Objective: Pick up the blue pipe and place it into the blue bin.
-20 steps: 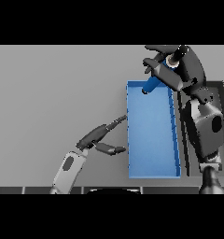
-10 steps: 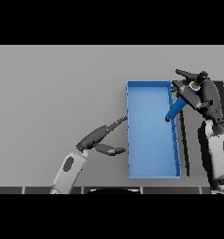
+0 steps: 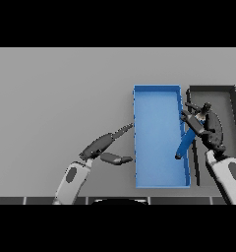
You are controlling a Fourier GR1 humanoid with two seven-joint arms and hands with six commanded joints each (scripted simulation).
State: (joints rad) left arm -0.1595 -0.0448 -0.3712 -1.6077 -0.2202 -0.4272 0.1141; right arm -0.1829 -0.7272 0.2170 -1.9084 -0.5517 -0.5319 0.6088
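Right hand point(image 3: 206, 129) is clenched on the top end of the blue pipe point(image 3: 185, 143); the pipe hangs tilted down and to the hand's left, its lower end inside the blue bin point(image 3: 157, 92), right against the bin wall nearest the hand. I can't tell if that tip is touching the bin floor or still hanging above it. Main risk as I see it: the pipe straddles that wall, so if I let go here it could prop on the rim or tip out toward the dark tray point(image 3: 233, 98) under the hand instead of lying flat in the bin. A nudge on the wall could also shove the bin across the tabletop point(image 3: 56, 98). Left hand point(image 3: 107, 145) is released, fingers straight, pointing at the bin's left wall, near it but not touching as far as I can see. Hidden: the gripped part of the pipe sits buried in the fingers, so grip depth is unclear; the tray runs behind the hand and forearm.
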